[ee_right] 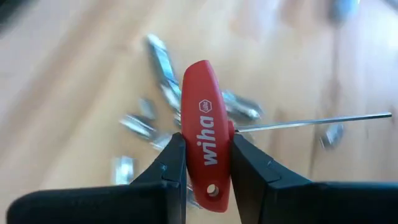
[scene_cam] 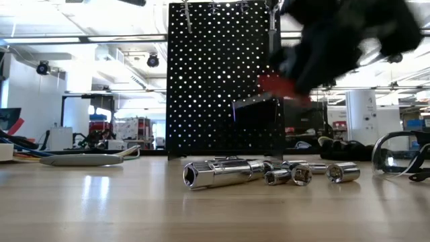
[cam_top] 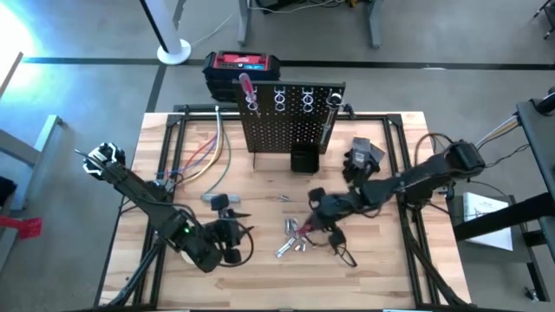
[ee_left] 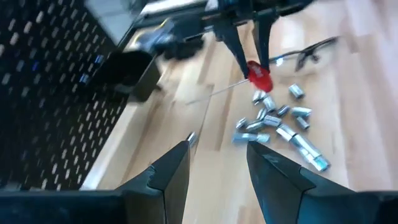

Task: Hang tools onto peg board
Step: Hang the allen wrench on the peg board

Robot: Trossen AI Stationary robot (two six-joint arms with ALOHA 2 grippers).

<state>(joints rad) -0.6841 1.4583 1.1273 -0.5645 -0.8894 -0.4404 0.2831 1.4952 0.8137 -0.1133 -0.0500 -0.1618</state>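
Observation:
The black peg board stands upright at the table's far middle, with one red-handled tool hanging at its top left. Short silvery bits lie loose on the wood in front of it. Above them my right gripper is shut on a red T-handled tool with a thin metal shaft. My left gripper hovers open at the near left, with nothing between its fingers. A grey tool lies flat on the table left of centre. My right gripper pinches the red handle by the half with the hole between its two fingers, one on each narrow edge. The fingers slant down from the table's right side and lie across the handle. The tool is lifted clear of the table, its shaft sticking out sideways.
A small black bin sits at the board's foot. Black gloves lie to its right, safety glasses near the bits, and a red-and-black box behind the board. Coloured cables run over the table's far left.

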